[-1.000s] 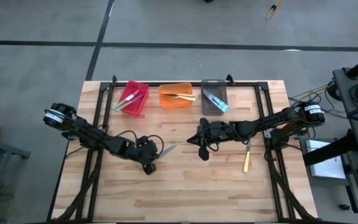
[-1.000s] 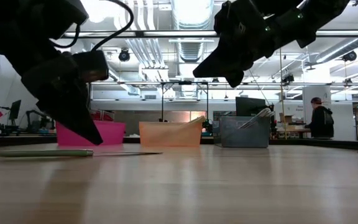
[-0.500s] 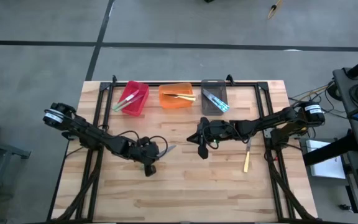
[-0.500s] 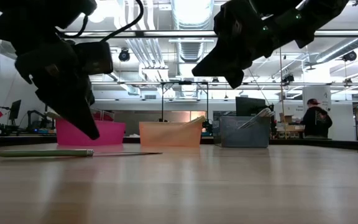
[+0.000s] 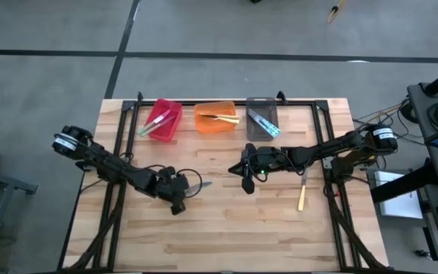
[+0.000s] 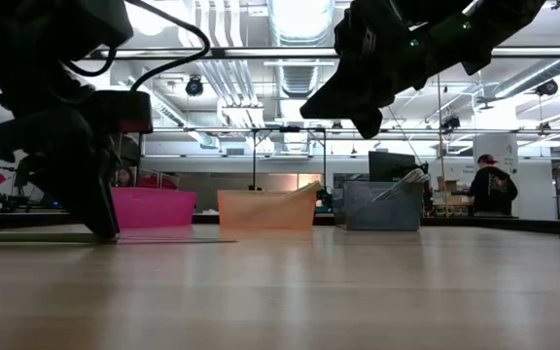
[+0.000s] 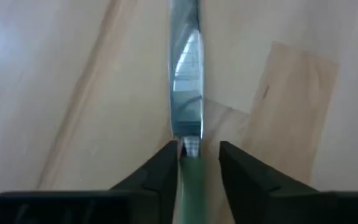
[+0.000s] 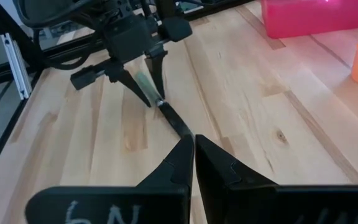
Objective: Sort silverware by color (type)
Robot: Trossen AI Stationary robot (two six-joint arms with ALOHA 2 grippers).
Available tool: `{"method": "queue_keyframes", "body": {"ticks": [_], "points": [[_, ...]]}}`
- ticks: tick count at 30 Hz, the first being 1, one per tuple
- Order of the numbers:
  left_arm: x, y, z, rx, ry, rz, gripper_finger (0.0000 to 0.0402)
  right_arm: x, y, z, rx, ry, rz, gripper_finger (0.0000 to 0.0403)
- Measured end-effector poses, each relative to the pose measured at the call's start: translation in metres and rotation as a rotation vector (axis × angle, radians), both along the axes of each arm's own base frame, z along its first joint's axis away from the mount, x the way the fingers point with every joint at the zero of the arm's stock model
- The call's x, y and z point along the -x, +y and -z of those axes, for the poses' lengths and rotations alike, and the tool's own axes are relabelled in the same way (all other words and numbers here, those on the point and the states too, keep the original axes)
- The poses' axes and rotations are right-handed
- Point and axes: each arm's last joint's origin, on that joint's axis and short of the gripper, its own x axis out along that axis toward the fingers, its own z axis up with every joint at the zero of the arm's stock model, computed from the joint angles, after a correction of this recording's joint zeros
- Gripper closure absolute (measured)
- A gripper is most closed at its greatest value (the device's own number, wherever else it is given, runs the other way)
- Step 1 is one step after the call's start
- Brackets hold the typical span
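A knife with a green handle [image 7: 191,183] and a silver blade [image 7: 186,93] lies flat on the wood table, left of centre [image 5: 198,183]. My left gripper [image 5: 178,199] is down at the table, open, with one finger on each side of the handle just behind the blade; the right wrist view shows this too [image 8: 146,84]. My right gripper [image 8: 193,152] is shut, holds nothing and hangs above the table's middle [image 5: 248,185]. A pale yellow utensil [image 5: 302,199] lies on the table's right side. My left gripper comes down from above with its fingers [image 7: 166,168] on either side of the knife's green handle [image 7: 192,174], close to the blade. The knife lies flat on the table. Whether a finger touches the handle, I cannot tell.
Three bins stand in a row at the far edge: red [image 5: 163,120], orange [image 5: 217,118] and grey [image 5: 262,118], each with utensils inside. A black frame rail runs behind them. A person [image 6: 494,190] stands in the room beyond. Bare wood lies toward the near edge.
My left gripper has come down from just above the table to its surface and shifted a little toward the left edge, so that it now stands over the knife's handle. The knife stays flat on the table. My right gripper has kept still.
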Motion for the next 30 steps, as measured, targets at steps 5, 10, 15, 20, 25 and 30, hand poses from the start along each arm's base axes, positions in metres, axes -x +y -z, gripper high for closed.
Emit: {"method": "queue_keyframes", "body": {"ticks": [5, 10, 15, 20, 25, 30], "points": [[-0.001, 0.000, -0.001, -0.021, -0.022, -0.018, 0.0261, 0.000, 0.000, 0.000, 0.000, 0.000, -0.001, 0.0394], [0.000, 0.000, 0.003, -0.054, -0.013, 0.003, 0.0234, 0.000, 0.000, 0.000, 0.001, 0.001, 0.000, 0.0394], [0.006, 0.001, 0.014, -0.117, 0.007, 0.070, 0.0226, 0.000, 0.001, 0.000, 0.001, 0.001, -0.002, 0.0394], [0.012, 0.003, 0.023, -0.115, -0.007, 0.077, 0.0241, 0.000, 0.003, 0.000, 0.001, 0.001, -0.010, 0.0394], [0.016, 0.002, 0.026, -0.098, -0.008, 0.043, 0.0304, 0.000, 0.003, 0.000, 0.002, 0.001, -0.010, 0.0394], [0.016, 0.003, 0.026, -0.081, -0.029, -0.022, 0.0385, 0.000, 0.003, 0.000, 0.002, 0.001, -0.010, 0.0394]]}}
